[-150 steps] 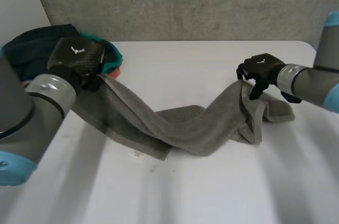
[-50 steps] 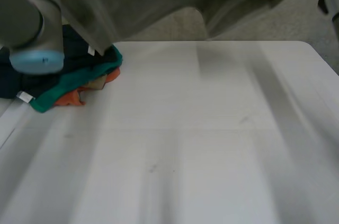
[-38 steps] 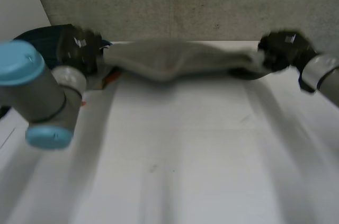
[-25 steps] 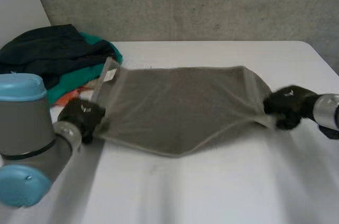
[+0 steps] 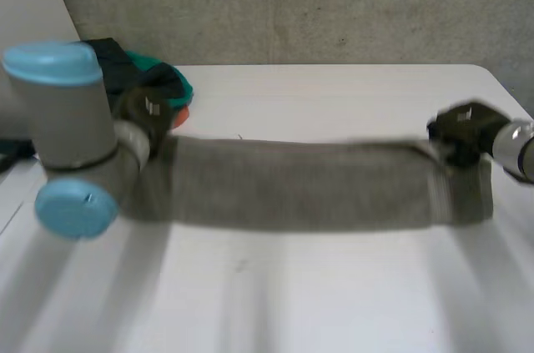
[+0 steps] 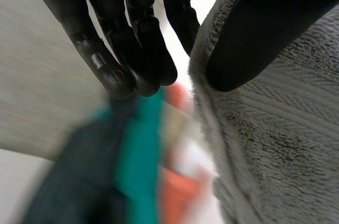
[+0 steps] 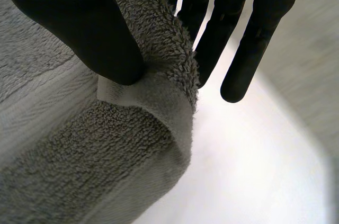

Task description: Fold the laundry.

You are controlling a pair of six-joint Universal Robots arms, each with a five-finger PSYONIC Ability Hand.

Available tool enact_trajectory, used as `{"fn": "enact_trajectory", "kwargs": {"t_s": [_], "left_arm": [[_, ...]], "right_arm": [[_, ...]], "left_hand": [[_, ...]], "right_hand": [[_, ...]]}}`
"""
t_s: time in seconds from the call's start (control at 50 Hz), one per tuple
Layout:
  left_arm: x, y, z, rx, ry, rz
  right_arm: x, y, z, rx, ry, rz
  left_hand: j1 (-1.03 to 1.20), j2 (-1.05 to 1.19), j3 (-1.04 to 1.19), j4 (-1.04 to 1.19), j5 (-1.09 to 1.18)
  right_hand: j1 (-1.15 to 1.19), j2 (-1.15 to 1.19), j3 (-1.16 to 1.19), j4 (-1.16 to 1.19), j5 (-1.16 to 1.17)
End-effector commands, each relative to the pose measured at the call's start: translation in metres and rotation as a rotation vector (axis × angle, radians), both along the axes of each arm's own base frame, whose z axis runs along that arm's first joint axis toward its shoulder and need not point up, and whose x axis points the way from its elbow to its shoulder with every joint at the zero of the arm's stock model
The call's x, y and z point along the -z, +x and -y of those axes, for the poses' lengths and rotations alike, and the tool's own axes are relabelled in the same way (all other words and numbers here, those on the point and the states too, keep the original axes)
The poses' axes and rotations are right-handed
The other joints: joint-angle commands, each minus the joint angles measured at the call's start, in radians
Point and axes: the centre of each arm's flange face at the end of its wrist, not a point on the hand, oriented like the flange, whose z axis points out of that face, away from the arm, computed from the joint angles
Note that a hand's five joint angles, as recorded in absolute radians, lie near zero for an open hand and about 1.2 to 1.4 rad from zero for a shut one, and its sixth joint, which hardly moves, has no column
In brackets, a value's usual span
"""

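no legible text or labels

Both arms are chunky grey tubes with round light-blue caps, easiest to see on the left arm (image 5: pixel 71 132); the right arm (image 5: pixel 519 148) ends in a silvery wrist ring. Left hand (image 5: pixel 148 111) and right hand (image 5: pixel 459 129) are black with a small pale mark on the back. Fingers (image 6: pixel 140 44) are glossy with rounded tips

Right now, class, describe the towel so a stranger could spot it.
At the white table, find the left robot hand and the right robot hand. The towel stretches between them, plain grey, unlike the dark, teal and orange pile nearby.
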Motion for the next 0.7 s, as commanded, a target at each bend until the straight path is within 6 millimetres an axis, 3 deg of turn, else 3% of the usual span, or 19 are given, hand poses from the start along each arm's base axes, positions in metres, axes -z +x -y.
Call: {"fn": "enact_trajectory", "kwargs": {"t_s": [0.02,0.04,0.08,0.1,0.14,0.22,0.32,0.38,0.4,0.46,0.48,0.56,0.64,0.7], "left_arm": [[-0.137,-0.006,0.043,-0.045,-0.543,-0.282],[-0.167,-0.002,0.044,-0.054,-0.65,-0.363],[-0.199,0.001,0.041,-0.053,-0.765,-0.453],[-0.206,0.002,0.04,-0.054,-0.788,-0.474],[-0.213,0.002,0.038,-0.055,-0.8,-0.494],[-0.195,0.004,0.038,-0.064,-0.697,-0.468],[-0.151,0.006,0.042,-0.076,-0.532,-0.434],[-0.113,0.007,0.042,-0.087,-0.415,-0.421],[-0.093,0.007,0.039,-0.088,-0.355,-0.4],[-0.062,0.005,0.034,-0.079,-0.264,-0.376],[-0.04,0.002,0.028,-0.067,-0.201,-0.353],[0.009,-0.004,0.014,-0.04,-0.061,-0.299],[0.039,-0.006,0.003,-0.035,0.018,-0.261],[0.046,-0.005,0.0,-0.041,0.038,-0.25]], "right_arm": [[-0.09,0.01,0.048,0.02,-0.535,0.225],[-0.12,0.008,0.053,0.032,-0.674,0.303],[-0.147,0.005,0.053,0.039,-0.785,0.376],[-0.168,0.002,0.054,0.048,-0.879,0.448],[-0.174,-0.003,0.057,0.071,-0.908,0.499],[-0.162,-0.003,0.063,0.077,-0.815,0.499],[-0.124,0.002,0.062,0.022,-0.593,0.445],[-0.09,0.005,0.058,-0.005,-0.441,0.41],[-0.081,0.005,0.056,-0.006,-0.404,0.395],[-0.041,0.006,0.047,-0.019,-0.262,0.344],[-0.031,0.006,0.043,-0.023,-0.225,0.328],[0.033,0.007,0.018,-0.056,-0.025,0.217],[0.07,0.003,0.006,-0.076,0.063,0.121],[0.08,-0.004,0.004,-0.066,0.098,0.088]], "left_hand": [[0.229,0.197,0.206,0.196,0.235],[0.229,0.197,0.206,0.196,0.235],[0.229,0.197,0.206,0.196,0.235],[0.229,0.197,0.206,0.196,0.235],[0.229,0.197,0.206,0.196,0.235],[0.229,0.197,0.206,0.196,0.235],[0.229,0.197,0.206,0.196,0.235],[0.229,0.197,0.206,0.196,0.235],[0.229,0.197,0.206,0.196,0.235],[0.229,0.197,0.206,0.196,0.235],[0.229,0.197,0.206,0.196,0.235],[0.229,0.197,0.206,0.196,0.235],[0.229,0.197,0.206,0.196,0.235],[0.229,0.197,0.206,0.196,0.235]], "right_hand": [[0.269,0.22,0.209,0.201,0.212],[0.269,0.22,0.209,0.201,0.212],[0.269,0.22,0.209,0.201,0.212],[0.269,0.22,0.209,0.201,0.212],[0.269,0.22,0.209,0.201,0.212],[0.269,0.22,0.209,0.201,0.212],[0.269,0.22,0.209,0.201,0.212],[0.269,0.22,0.209,0.201,0.212],[0.269,0.22,0.209,0.201,0.212],[0.269,0.22,0.209,0.201,0.212],[0.269,0.22,0.209,0.201,0.212],[0.269,0.22,0.209,0.201,0.212],[0.269,0.22,0.209,0.201,0.212],[0.269,0.22,0.209,0.201,0.212]]}}
